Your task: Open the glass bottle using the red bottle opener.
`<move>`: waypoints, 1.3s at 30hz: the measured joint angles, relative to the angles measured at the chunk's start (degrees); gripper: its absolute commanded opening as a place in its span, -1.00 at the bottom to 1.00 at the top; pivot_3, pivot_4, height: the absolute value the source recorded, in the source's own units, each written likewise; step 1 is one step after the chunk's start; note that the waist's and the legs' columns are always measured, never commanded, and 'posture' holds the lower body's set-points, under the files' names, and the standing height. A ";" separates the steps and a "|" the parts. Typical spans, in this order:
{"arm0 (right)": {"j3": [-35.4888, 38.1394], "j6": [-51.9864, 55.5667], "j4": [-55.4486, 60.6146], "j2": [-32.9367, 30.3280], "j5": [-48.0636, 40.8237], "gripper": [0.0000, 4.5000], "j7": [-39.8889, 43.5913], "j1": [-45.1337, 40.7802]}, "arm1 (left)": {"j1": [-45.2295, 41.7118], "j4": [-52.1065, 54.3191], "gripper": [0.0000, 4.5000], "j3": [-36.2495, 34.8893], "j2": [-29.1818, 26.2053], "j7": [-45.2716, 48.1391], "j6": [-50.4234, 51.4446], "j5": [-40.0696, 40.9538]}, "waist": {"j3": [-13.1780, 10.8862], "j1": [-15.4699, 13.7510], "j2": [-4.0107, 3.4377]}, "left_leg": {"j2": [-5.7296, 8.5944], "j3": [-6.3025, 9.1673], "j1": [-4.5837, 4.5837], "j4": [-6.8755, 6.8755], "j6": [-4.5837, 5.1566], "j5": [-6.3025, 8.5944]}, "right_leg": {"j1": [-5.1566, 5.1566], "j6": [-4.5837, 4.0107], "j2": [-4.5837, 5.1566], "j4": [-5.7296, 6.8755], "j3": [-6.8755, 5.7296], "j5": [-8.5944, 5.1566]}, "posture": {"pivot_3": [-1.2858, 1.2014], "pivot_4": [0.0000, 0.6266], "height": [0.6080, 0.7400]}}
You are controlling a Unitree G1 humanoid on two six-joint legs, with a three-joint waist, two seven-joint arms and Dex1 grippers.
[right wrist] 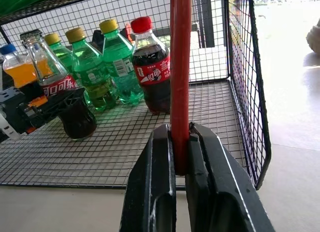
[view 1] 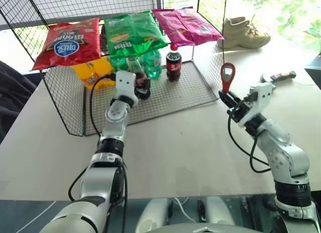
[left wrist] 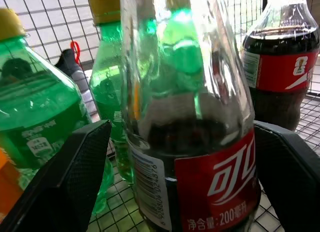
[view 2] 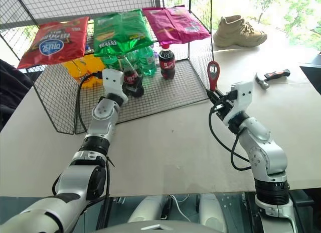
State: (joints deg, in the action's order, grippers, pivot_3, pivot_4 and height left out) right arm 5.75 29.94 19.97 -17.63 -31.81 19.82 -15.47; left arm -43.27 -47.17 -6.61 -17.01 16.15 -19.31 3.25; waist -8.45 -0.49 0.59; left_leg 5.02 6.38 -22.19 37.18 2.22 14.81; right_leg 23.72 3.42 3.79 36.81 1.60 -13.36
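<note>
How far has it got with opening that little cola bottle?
Done: the right gripper is shut on the red opener, held upright above the table. In hand: the left gripper is open, its fingers either side of the glass bottle on the wire shelf, not yet closed. Left: grip the bottle, bring the opener over, lift the cap.

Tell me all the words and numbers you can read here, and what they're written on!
"可口": white letters on the red label of the glass bottle.
"200毫升": small print at the bottom of that same label.
Red snack bag, green snack bag, pink snack bag: print too blurred to read.
Plastic cola bottle: "可口" in white on the red label.
Green bottles: labels too small to read.
</note>
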 measured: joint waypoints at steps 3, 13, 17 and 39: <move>-0.02 -0.16 0.00 0.00 0.07 -1.00 -0.02 0.02 | -0.42 -1.83 0.71 -0.12 0.01 1.27 -1.06 0.50 | 0.00 0.02 0.00 | 0.00 0.01 -0.02 0.00 0.00 0.00 | 0.01 0.00 0.03 0.00 0.00 0.00 | 0.03 -0.52 1.00; -0.27 -0.63 0.03 0.66 0.47 -1.00 -0.05 0.70 | -0.51 -2.71 0.25 -0.31 -0.04 3.73 -2.75 1.74 | 0.00 0.02 0.00 | 0.00 0.01 -0.03 0.01 0.00 0.00 | 0.01 0.00 0.13 0.02 -0.01 0.00 | 0.03 -0.52 1.00; -0.35 -0.79 0.00 0.70 1.10 -1.00 0.04 0.69 | 3.50 2.82 0.25 -1.58 -0.06 8.90 -1.80 5.73 | 0.00 0.42 0.00 | 0.00 0.01 -0.06 0.01 0.00 0.00 | 0.04 0.00 0.15 0.01 0.01 0.00 | 0.03 -0.52 1.00; -0.21 -1.93 -1.12 0.71 2.26 -1.00 0.96 -0.02 | 23.32 45.45 0.25 12.68 -0.09 31.64 25.32 18.43 | 0.00 1.15 -0.01 | -0.01 0.10 -0.26 0.14 -0.02 -0.02 | 0.19 -0.01 0.14 0.10 -0.03 0.00 | 0.03 -0.52 1.00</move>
State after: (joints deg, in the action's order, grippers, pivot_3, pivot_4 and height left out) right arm 5.54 28.01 18.84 -16.92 -29.55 20.78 -15.49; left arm -19.95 -1.72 6.07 -17.10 47.79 6.01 21.68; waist -8.45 0.65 0.58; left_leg 5.02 6.48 -22.45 37.32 2.20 14.79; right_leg 23.91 3.41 3.93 36.90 1.57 -13.36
